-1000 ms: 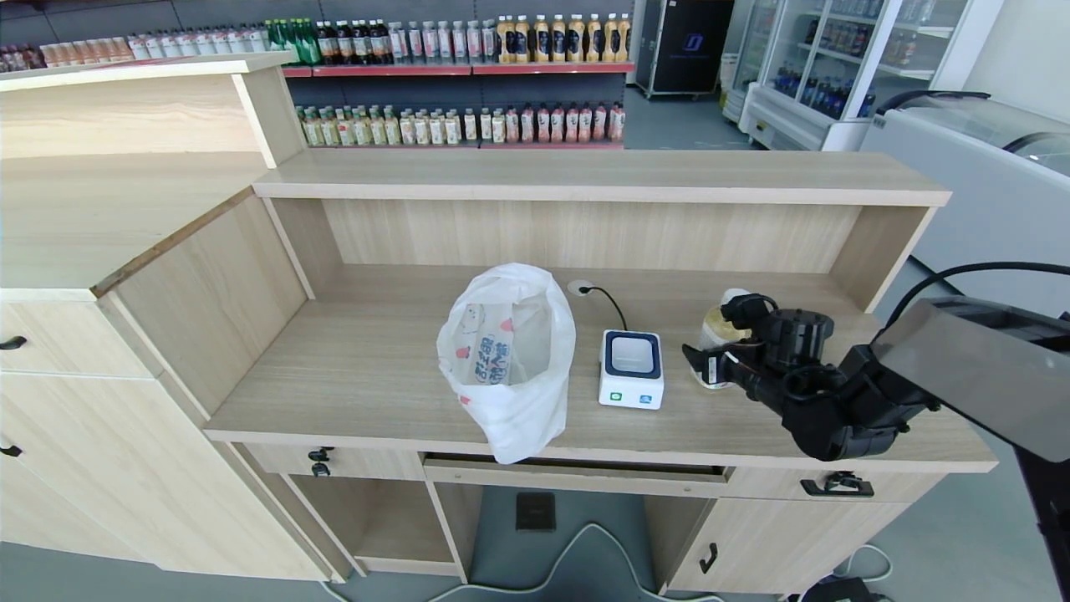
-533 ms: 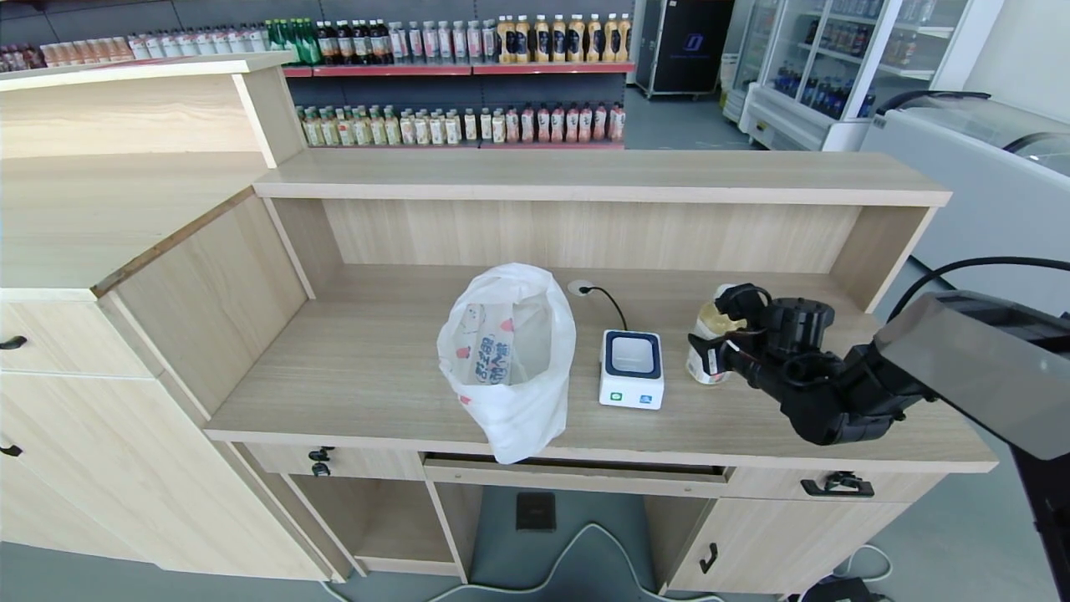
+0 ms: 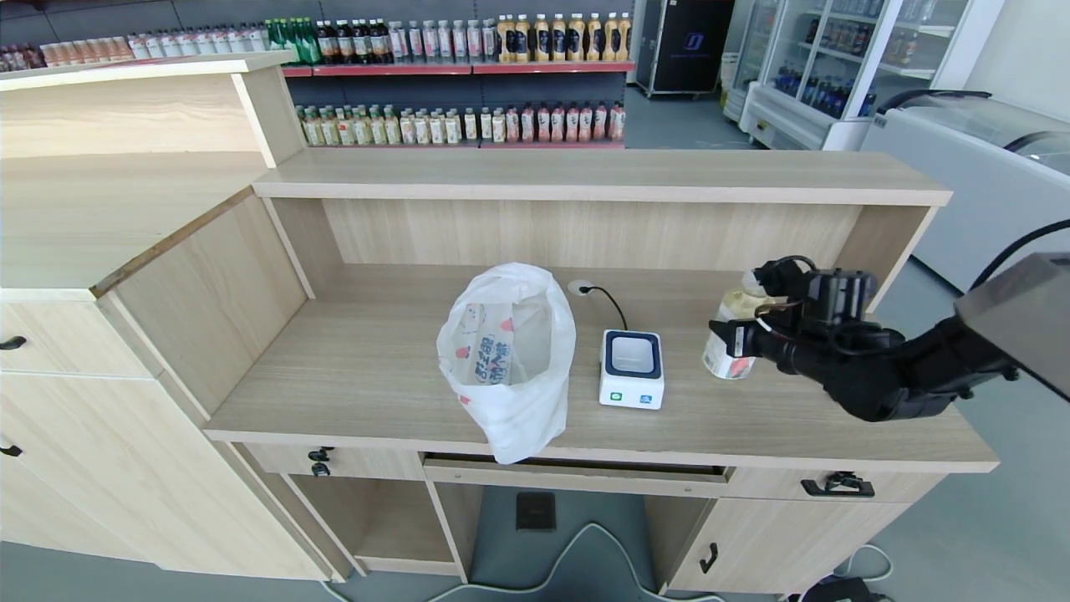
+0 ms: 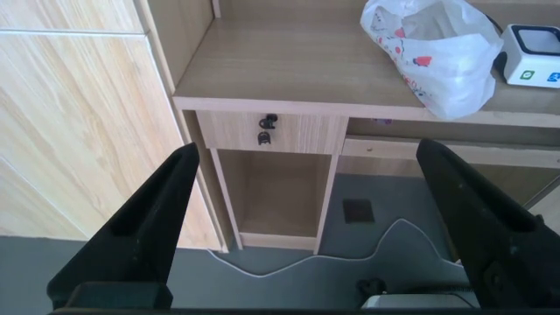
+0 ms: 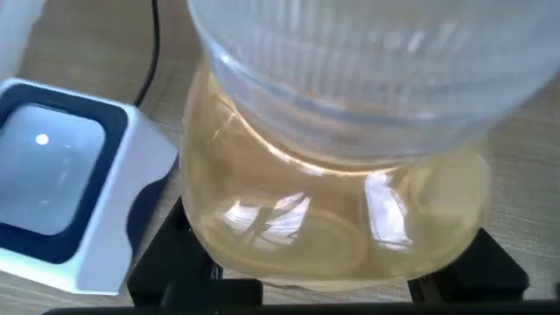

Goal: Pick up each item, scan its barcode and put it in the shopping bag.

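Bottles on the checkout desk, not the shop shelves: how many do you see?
1: the bottle, held by the right gripper beside the scanner. The shopping bag may hide more.

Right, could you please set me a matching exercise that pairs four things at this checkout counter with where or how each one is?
Things:
1. shopping bag
2. scanner
3. bottle
4. left gripper

Places or states:
A. open, held back from the desk
B. gripped by the right gripper
C. standing open, on the robot's left of the scanner
D. between bag and bottle

Pairs: 1-C, 2-D, 3-B, 4-A
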{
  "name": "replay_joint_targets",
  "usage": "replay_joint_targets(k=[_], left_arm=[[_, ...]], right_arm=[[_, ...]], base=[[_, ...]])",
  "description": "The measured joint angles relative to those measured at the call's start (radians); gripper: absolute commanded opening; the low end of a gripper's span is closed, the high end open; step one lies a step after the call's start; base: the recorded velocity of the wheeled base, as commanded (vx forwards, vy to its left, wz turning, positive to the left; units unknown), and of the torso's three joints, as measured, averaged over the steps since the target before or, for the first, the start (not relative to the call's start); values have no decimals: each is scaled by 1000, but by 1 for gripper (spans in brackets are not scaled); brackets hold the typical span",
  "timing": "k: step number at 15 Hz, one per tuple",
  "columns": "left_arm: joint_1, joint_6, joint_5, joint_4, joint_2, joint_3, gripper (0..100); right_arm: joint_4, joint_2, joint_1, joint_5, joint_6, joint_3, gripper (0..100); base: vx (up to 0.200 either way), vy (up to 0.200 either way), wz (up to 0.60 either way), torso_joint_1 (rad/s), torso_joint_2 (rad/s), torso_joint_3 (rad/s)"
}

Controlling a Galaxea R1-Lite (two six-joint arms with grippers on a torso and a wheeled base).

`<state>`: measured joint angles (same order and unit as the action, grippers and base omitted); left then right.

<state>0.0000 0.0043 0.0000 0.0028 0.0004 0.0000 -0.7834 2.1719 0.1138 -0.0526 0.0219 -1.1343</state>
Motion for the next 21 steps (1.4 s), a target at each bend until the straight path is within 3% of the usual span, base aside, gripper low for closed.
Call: replay_joint_targets(k=[4,5,7,9,14,16,21], left_arm=[[0,0,0,0,0,0,100],[0,0,0,0,0,0,100],[0,0,0,0,0,0,100],[0,0,0,0,0,0,100],[0,0,0,0,0,0,100],[0,0,0,0,0,0,100],[0,0,0,0,0,0,100]], right_arm=[[456,-394,-9,-205,-231,2,0],[553,-473,-10,-302,-269,5,0],[672,-641,-9,-598,-330,39,0],[664,-741,4,-784,-350,85,0],[575,-839,84,-1051,-349,146,0],[577,-875,111,-1089,-346,178,0],[589,-970,206,-1061,-344,261,0]], base=[[0,0,0,0,0,0],[0,0,0,0,0,0],[0,0,0,0,0,0],[0,0,0,0,0,0],[0,0,0,0,0,0],[0,0,0,0,0,0],[0,0,0,0,0,0]])
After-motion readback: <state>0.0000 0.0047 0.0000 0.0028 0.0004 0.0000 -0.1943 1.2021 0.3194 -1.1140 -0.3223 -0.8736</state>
